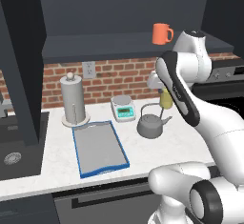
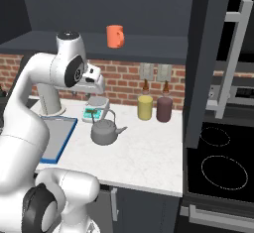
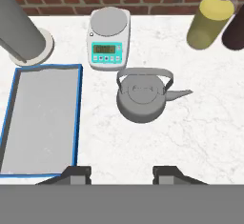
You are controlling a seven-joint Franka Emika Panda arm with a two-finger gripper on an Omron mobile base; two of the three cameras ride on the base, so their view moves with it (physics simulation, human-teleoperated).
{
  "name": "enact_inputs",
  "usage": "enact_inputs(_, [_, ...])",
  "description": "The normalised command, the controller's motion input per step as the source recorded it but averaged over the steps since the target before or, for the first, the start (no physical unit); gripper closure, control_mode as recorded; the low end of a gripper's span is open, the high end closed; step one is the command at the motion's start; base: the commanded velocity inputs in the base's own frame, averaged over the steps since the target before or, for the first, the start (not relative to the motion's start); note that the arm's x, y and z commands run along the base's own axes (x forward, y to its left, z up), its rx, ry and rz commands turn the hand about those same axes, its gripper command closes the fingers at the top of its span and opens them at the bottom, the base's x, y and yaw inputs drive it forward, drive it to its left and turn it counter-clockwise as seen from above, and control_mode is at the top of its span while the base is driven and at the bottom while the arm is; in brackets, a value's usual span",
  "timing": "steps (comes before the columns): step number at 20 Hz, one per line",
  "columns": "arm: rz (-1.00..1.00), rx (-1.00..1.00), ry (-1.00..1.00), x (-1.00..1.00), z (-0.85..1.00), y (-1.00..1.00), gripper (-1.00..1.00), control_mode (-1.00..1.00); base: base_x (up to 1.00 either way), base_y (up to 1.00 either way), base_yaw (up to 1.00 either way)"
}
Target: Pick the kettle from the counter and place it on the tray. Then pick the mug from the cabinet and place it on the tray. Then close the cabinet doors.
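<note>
On the counter (image 1: pixel 143 151), the kettle (image 1: pixel 151 125) is seen standing upright, its wire handle arched over the lid and its spout turned toward the 2 bottles. It is placed just in front of the scale (image 1: pixel 123 107) and well apart from the yellow bottle (image 2: pixel 145 107) and the maroon bottle (image 2: pixel 164 109), both of which are set against the brick wall. To the kettle's side the tray (image 1: pixel 97 147) is laid flat, its blue rim near but not touching the kettle; nothing is carried on it. Behind the tray's far end the towel holder (image 1: pixel 73 99) is stood, close to the scale.

Above the counter, the mug (image 1: pixel 162 34) is noted on the cabinet (image 1: pixel 109 44) shelf, upright, handle out to one side. 1 door (image 2: pixel 206 53) is recorded standing open beside the stove, its bar handle visible.

The gripper (image 3: pixel 121 174) is held high over the counter, looking down — the kettle lies ahead of its fingertips (image 3: pixel 78 174) in the hand view, clear of them. The jaws are parted with a plain gap between them, and nothing is gripped or touched. The arm's upper links are seen arched above the kettle in both base views.
</note>
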Motion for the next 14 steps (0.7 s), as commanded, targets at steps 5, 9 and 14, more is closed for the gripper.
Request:
enact_inputs(5, [0.00, -0.01, 0.00, -0.11, -0.07, -0.01, -1.00, -1.00, 0.00, 0.00, 0.00])
enact_inputs(9, [0.00, -0.01, 0.04, -0.24, -0.35, -0.09, -1.00, -1.00, 0.00, 0.00, 0.00])
enact_inputs(14, [-0.16, 0.00, 0.02, -0.15, -0.42, -0.06, -1.00, -1.00, 0.00, 0.00, 0.00])
